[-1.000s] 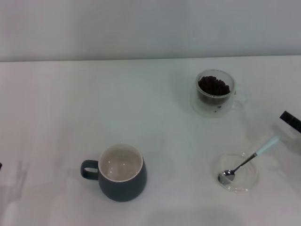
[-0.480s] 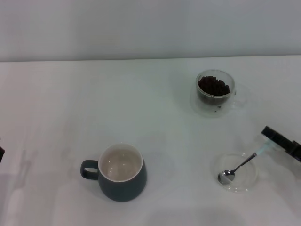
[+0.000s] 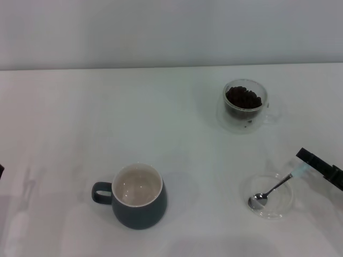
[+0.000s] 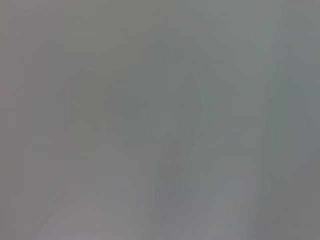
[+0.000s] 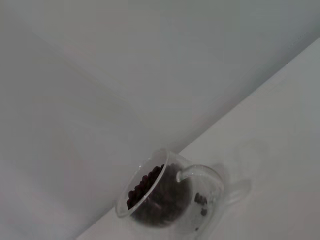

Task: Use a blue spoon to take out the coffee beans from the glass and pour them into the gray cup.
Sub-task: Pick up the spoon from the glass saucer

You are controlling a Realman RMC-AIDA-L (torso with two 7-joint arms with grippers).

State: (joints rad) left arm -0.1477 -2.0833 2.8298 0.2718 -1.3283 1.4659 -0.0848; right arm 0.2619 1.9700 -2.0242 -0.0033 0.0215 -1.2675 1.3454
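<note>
On the white table the gray cup stands near the front with its cream inside bare and its loop handle toward the robot's left. Well apart from it, far back on the right, the glass holds a heap of coffee beans; the right wrist view shows the same glass and beans against the wall. The blue spoon lies in a clear saucer, bowl down in the dish, pale handle pointing out to the right. The right end effector sits at that handle's tip; how far it is open cannot be told. The left end effector is out of sight.
</note>
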